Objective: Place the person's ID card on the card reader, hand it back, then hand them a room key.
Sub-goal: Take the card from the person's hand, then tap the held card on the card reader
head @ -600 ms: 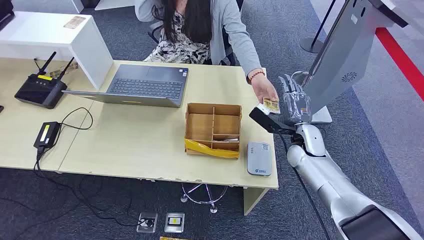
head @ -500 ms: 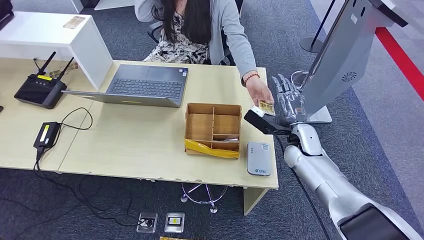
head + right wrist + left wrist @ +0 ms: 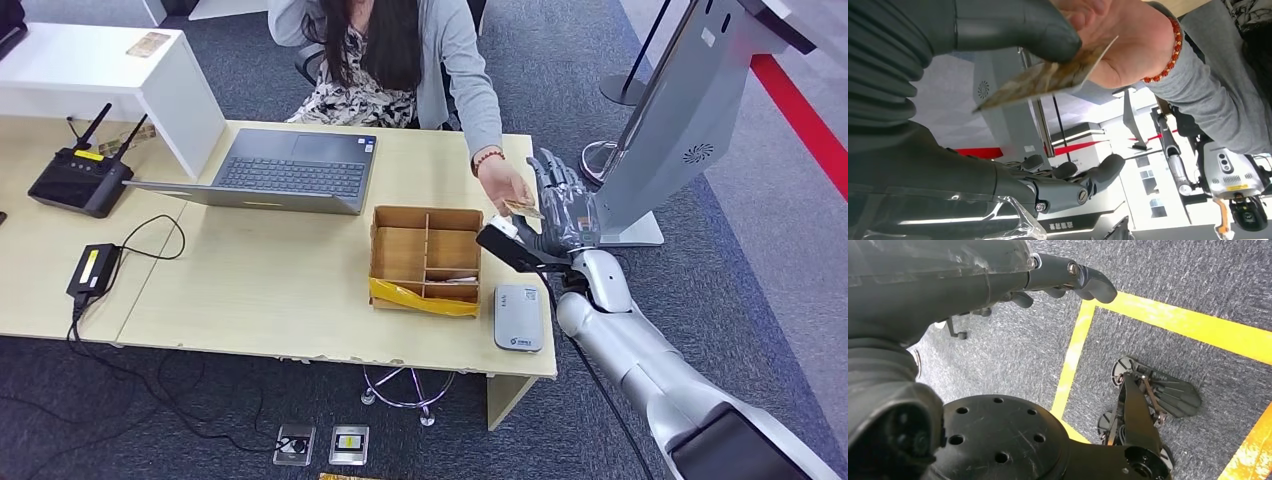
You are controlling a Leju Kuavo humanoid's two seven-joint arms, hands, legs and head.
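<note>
Shifted toward ten o'clock: right hand [image 3: 562, 207], fingers apart, thumb touching ID card [image 3: 523, 208] in person's hand [image 3: 503, 183]. Handover underway; next, needs clamping, then card reader [image 3: 518, 317].

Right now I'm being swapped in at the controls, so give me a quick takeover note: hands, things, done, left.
Right hand: raised at the desk's far right corner, thumb on the ID card, which the person's hand also holds. Whether the robot grips it yet is unclear.
Left hand: hanging over the floor, holding nothing.
Card reader: on the desk near the front right edge, nothing on it.
Done: nothing finished; the card is at handover.
Left: take card, lay it on reader, return it, hand over room key.
</note>
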